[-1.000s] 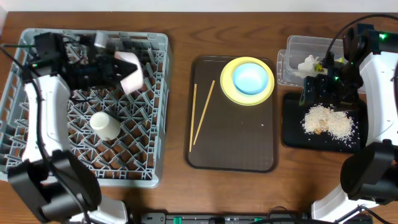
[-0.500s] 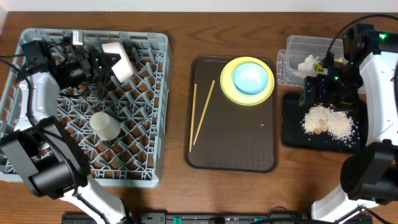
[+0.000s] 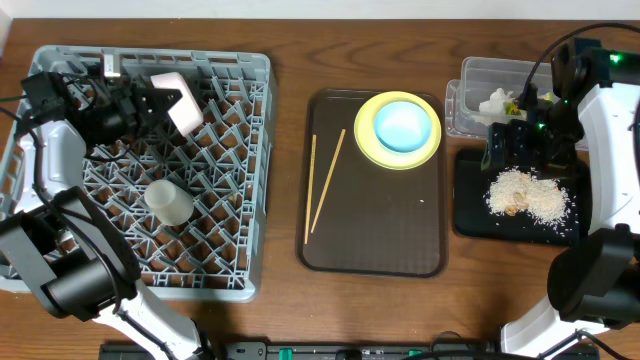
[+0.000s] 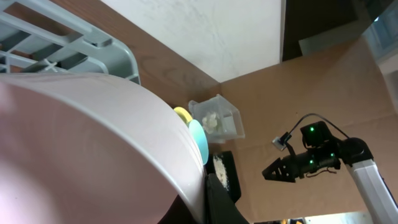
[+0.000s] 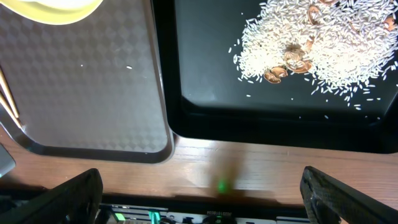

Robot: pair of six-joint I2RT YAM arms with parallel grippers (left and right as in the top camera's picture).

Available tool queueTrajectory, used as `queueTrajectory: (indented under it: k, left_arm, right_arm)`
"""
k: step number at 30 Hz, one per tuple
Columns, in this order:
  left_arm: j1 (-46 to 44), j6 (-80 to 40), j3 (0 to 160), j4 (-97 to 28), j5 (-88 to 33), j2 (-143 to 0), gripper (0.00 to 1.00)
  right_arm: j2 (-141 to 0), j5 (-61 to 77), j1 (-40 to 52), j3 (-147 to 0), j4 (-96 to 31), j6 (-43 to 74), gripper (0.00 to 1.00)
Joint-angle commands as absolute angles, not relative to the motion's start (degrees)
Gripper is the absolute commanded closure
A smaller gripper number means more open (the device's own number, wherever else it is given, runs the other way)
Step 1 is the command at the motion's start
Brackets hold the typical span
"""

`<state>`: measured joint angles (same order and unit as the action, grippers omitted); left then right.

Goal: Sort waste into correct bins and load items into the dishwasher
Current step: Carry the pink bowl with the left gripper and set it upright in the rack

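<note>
The left pincer [image 3: 160, 101] is clenched on the rim of the pale pink bowl [image 3: 178, 93] and holds it tilted above the far part of the grey dish rack [image 3: 260, 180], slightly right of the rack's centre. Whether the bowl touches the pegs cannot be told. The white cup [image 3: 170, 202] lies inside the rack, nearer its middle and apart from the bowl.

The grip looks to be on the rim alone, so the bowl could swing or slip out if the arm turns quickly. Let go from this height and at this tilt, it may strike the pegs, bounce, and roll against the cup or over the rack's low wall. Lowering it squarely between pegs before opening would guard against that.

The right pincer [image 5: 199, 186] is released, jaws wide and empty, well to the right of the rack above the far edge of the black tray [image 3: 470, 215] with its rice crumbs [image 3: 525, 195]. A low sweep there could scatter crumbs onto the worktop [image 3: 290, 60].
</note>
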<state>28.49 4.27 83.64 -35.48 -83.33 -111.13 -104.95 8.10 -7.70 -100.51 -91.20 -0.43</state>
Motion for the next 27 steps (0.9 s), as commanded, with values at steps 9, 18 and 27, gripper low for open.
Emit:
queueTrajectory:
  k: [9,18,27]
  left_arm:
    - [27.9,4.0,82.0,-35.4,-82.5,-112.0,0.94]
    - [26.3,4.0,81.6,-35.2,-81.9,-113.4,0.94]
    - [26.3,2.0,81.6,-30.3,-88.9,-113.5,0.94]
  right_arm:
    - [-105.3,8.0,-7.9,-100.8,-91.2,0.4,0.01]
    - [-105.3,8.0,-7.9,-100.7,-91.5,0.3,0.01]
    - [-105.3,8.0,-7.9,-100.7,-91.5,0.3,0.01]
